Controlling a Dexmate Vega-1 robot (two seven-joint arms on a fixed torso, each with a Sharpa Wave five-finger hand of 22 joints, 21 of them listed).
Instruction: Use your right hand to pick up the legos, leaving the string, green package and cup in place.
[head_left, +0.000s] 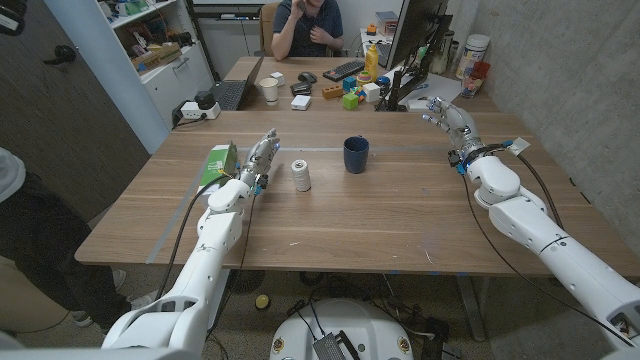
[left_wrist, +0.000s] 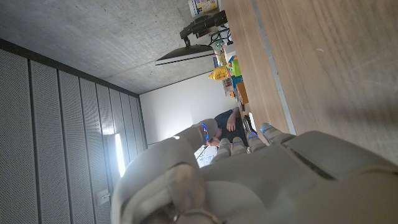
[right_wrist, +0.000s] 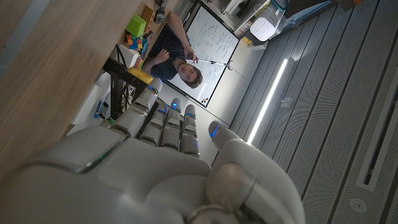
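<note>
A white spool of string (head_left: 301, 174) stands mid-table, with a dark blue cup (head_left: 355, 154) just to its right and a green package (head_left: 222, 160) to its left. My left hand (head_left: 261, 156) is between the package and the spool, fingers stretched out and holding nothing; its back (left_wrist: 249, 180) is seen over bare wood. My right hand (head_left: 446, 117) is at the far right part of the table, fingers extended and empty; its back (right_wrist: 155, 162) is seen too. Coloured toy blocks (head_left: 350, 98) lie on the desk behind the table, with a green one (right_wrist: 135, 25) among them.
Behind the wooden table (head_left: 400, 220) stands a second desk (head_left: 300, 105) with a laptop, a white cup, a keyboard and a monitor (head_left: 415, 35). A person (head_left: 308, 25) sits behind it. Another person's sleeve (head_left: 12, 175) is at the left edge. A concrete wall (head_left: 580, 90) runs along the right.
</note>
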